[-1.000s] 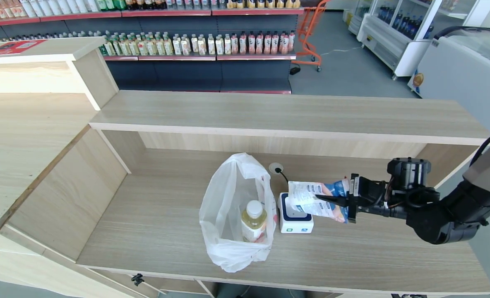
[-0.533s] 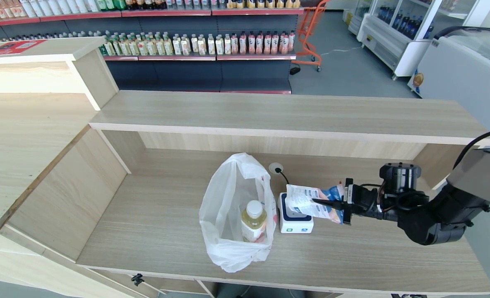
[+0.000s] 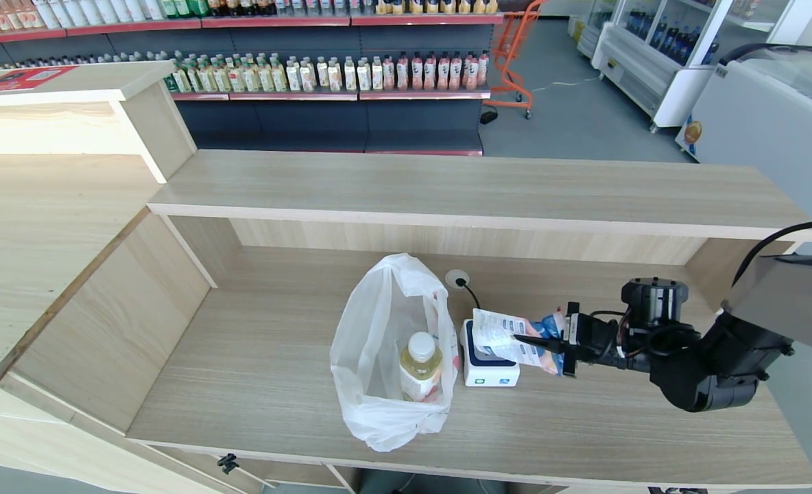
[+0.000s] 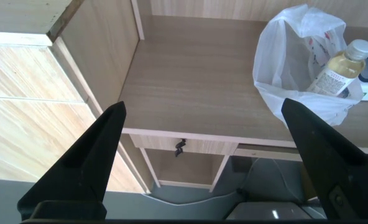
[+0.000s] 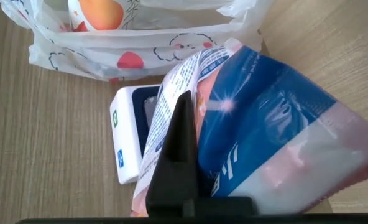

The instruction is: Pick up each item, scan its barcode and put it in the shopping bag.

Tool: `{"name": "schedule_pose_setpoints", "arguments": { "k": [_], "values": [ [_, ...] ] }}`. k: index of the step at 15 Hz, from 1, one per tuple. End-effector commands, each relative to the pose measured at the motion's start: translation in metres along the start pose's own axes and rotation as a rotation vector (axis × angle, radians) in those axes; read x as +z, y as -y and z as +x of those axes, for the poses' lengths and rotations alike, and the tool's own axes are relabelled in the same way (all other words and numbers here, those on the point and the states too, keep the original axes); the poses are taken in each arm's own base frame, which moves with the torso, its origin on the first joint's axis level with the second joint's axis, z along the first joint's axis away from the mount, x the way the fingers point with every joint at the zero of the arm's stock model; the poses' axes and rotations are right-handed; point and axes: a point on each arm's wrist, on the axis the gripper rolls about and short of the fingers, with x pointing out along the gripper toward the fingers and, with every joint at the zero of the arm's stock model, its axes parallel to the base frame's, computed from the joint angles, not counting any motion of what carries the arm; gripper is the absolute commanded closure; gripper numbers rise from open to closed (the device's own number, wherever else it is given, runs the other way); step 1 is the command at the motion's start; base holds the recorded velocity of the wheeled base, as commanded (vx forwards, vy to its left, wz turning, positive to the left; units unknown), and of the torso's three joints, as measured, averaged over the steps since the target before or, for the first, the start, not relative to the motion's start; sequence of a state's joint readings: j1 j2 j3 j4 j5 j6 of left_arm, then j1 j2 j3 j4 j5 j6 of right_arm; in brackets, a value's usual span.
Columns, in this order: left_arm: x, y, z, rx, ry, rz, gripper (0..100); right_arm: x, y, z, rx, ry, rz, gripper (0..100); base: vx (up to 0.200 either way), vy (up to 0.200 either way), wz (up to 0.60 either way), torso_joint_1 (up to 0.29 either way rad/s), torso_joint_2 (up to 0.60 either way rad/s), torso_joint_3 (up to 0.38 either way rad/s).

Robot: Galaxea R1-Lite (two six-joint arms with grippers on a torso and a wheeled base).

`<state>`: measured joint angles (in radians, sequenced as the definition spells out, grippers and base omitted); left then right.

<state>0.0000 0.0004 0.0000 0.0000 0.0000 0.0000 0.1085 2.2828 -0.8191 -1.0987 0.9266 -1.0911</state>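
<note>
Snack packet (image 3: 510, 336), fine-print side over scanner (image 3: 488, 374)

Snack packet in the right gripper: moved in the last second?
Yes. The snack packet in the right gripper has shifted toward the robot's left and slightly down, closer onto the white scanner, which stayed put.

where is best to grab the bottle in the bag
Probably the neck just under the white cap, coming straight down from above. The bottle stands upright inside the shopping bag, whose plastic walls surround its body; only the top is open to reach.
</note>
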Motion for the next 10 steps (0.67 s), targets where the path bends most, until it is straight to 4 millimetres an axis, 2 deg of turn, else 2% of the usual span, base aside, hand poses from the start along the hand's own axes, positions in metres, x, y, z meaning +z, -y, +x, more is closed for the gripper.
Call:
{"name": "schedule_pose_setpoints", "arguments": {
  "k": [1,5,7,8,10],
  "values": [
    [0.000,0.000,0.000,0.000,0.000,0.000,0,-0.004,-0.003,0.002,0.006,-0.003,0.008,100,0.000,0.000,0.00,0.000,0.00,0.000],
    [0.000,0.000,0.000,0.000,0.000,0.000,0,-0.005,-0.003,0.003,0.007,-0.003,0.010,100,0.000,0.000,0.00,0.000,0.00,0.000],
    [0.000,0.000,0.000,0.000,0.000,0.000,0,0.008,0.014,0.001,-0.024,0.020,-0.002,100,0.000,0.000,0.00,0.000,0.00,0.000],
    [0.000,0.000,0.000,0.000,0.000,0.000,0,0.033,0.027,-0.001,-0.043,0.057,0.059,100,0.000,0.000,0.00,0.000,0.00,0.000],
    [0.000,0.000,0.000,0.000,0.000,0.000,0,0.095,0.051,-0.007,-0.131,0.100,0.293,100,0.000,0.000,0.00,0.000,0.00,0.000]
  ]
}}
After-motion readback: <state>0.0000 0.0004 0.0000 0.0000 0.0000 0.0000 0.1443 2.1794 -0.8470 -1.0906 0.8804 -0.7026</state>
